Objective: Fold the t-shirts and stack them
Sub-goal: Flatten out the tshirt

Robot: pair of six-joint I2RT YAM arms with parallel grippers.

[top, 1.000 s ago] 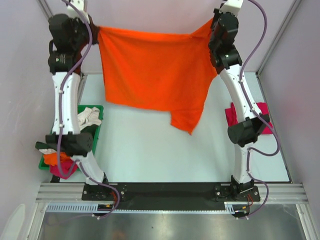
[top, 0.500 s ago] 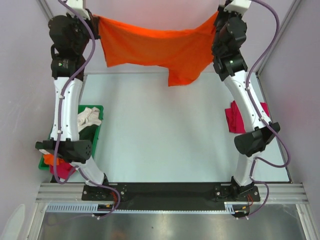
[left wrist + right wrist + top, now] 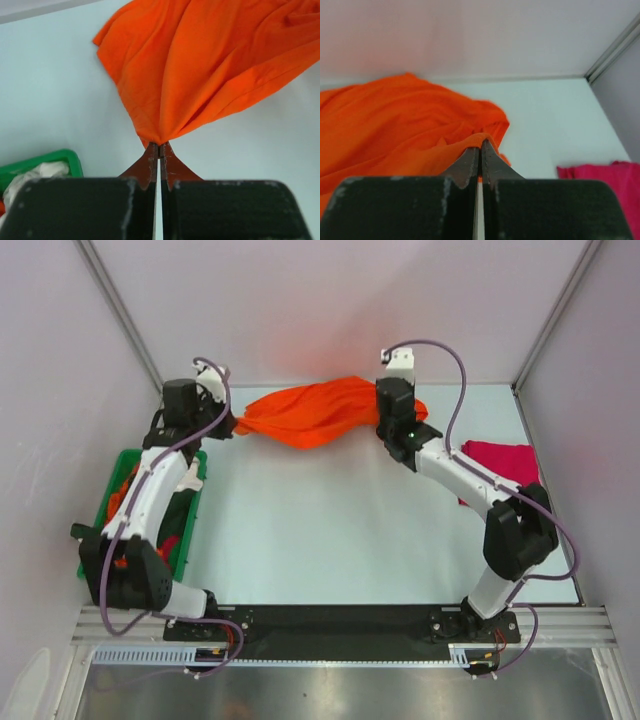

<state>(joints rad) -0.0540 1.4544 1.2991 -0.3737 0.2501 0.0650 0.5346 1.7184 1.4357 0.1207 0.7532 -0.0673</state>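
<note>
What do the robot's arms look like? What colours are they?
The left arm and right arm both have white tube-shaped links joined by chunky black joints. A thin purple cable loops along each one. The fingers are dark, flat and pointed.

The bright orange t-shirt is hanging bunched in a long, rumpled band over the far side of the worktop. Its folds are gathering to a point at each end, where the left pincer and the right pincer are pinching it tight. The magenta-red t-shirt is resting fairly flat by the right edge, apart from it. More orange cloth is sitting crumpled in the green bin.
</note>
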